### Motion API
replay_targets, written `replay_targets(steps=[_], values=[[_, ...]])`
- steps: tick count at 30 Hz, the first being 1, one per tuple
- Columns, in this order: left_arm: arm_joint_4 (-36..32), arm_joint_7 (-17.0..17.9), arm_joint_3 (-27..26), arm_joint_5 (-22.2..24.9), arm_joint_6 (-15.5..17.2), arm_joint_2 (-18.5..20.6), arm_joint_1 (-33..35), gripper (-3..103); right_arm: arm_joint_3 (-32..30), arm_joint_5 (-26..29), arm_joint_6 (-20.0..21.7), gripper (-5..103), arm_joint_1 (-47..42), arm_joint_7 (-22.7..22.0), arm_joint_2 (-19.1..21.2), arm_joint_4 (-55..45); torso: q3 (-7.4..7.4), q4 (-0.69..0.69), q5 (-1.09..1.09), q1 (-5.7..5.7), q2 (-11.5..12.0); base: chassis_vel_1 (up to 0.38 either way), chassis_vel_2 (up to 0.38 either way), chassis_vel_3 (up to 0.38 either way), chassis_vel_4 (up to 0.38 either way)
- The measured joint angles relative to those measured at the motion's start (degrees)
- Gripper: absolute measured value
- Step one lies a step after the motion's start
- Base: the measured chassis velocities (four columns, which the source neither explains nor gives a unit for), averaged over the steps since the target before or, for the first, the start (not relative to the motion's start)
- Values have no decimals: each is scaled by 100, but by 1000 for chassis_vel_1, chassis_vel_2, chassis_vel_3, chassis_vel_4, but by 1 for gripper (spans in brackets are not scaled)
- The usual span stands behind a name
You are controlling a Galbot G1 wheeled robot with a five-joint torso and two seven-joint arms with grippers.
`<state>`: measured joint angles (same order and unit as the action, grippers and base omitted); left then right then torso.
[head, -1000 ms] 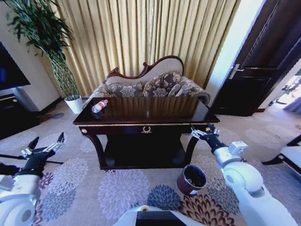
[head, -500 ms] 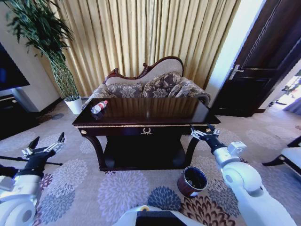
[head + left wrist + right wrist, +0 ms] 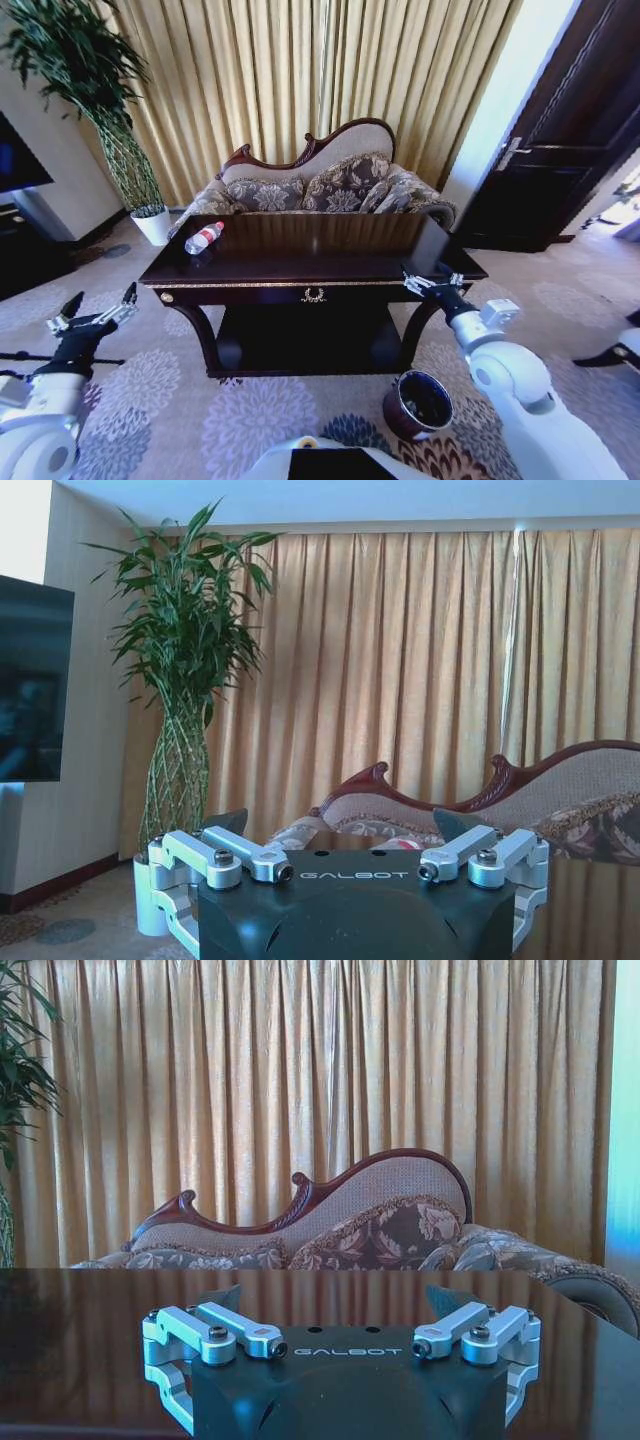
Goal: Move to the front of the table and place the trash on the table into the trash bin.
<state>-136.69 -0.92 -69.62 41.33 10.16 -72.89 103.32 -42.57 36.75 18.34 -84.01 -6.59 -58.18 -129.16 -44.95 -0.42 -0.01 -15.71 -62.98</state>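
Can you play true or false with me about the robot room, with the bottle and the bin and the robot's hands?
1. The bottle lies on its side on the table. True.
2. The trash bin stands on top of the table. False: it stands on the carpet, in front of the table near its right leg.
3. The left hand is holding the bottle. False: it is open and empty, out to the left of the table, apart from the bottle.
4. The right hand is open at the table's front right corner. True.
5. The bottle is at the right end of the table. False: it is near the back left corner.
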Motion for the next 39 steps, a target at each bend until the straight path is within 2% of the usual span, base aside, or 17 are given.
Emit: replay_targets(steps=[22,26,29,31,33,34,36,37,39], values=[[-23,25,-3,5,-23,-33,-15,100,165,-10,-5,100,113,-14,3,20,0,0,-1,-1,0,-97,88,90,-90],[-43,124,-38,100,42,143,-51,100,212,-12,-6,100,138,-73,3,-60,1,2,-2,1,-2,0,0,0,0],[99,300,-83,354,310,660,-349,100,209,-5,-5,100,33,-138,-62,-185,1,0,0,2,-2,0,0,0,0],[165,361,-83,436,404,794,-448,100,196,-6,-5,100,-6,-142,-72,-203,1,-2,0,2,-2,0,0,0,0],[390,520,-65,716,695,1237,-763,100,160,-5,-5,100,-74,-145,-63,-217,1,-3,-1,2,-2,0,0,0,0],[390,520,-65,716,695,1237,-763,100,160,-5,-5,100,-74,-145,-63,-217,1,-3,-1,2,-2,0,0,0,0],[562,578,-32,888,876,1633,-926,100,123,-1,-5,100,-78,-147,-19,-179,0,0,-4,1,-1,0,0,0,0],[562,578,-32,888,876,1633,-926,100,123,-1,-5,100,-78,-147,-19,-179,0,0,-4,1,-1,0,0,0,0],[753,650,-22,1243,1144,2109,-1079,100,84,17,-5,100,-55,-148,26,-84,0,1,-3,1,-2,0,0,0,0]])
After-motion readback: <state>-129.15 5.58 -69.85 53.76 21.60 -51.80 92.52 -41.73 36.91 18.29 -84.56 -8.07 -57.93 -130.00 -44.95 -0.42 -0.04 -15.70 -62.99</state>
